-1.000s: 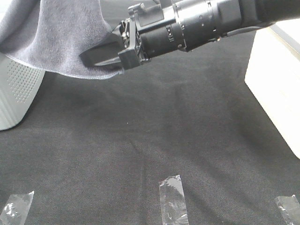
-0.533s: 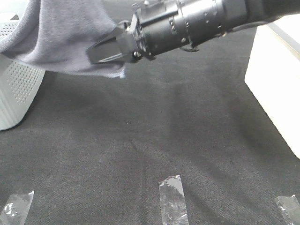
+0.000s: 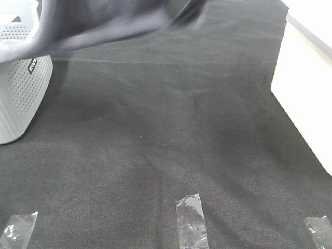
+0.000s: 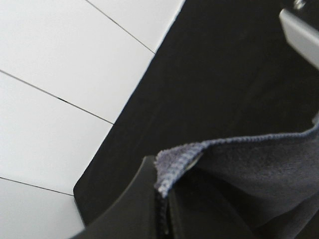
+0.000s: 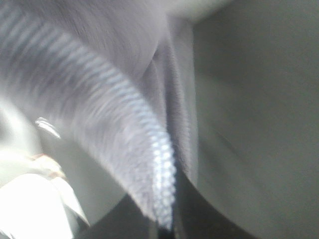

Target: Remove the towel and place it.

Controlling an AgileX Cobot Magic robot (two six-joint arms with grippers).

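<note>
Already the towel [image 3: 98, 21] hangs lifted over the basket [image 3: 21, 93] at the far left corner of the bench [image 3: 171, 145], left hand [image 4: 163, 204] and, seemingly through blur, right hand [image 5: 169, 226] clamped on its hem; placing remains.

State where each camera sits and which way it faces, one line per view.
Exterior high: mounted high, looking down on the black table cloth, white basket and towel; no arm clearly visible.
Left wrist: on the left arm, looking along the left gripper, clamped on the towel's hem.
Right wrist: on the right arm, blurred, close on the right gripper at the hem.
Shared: all show the towel.
</note>
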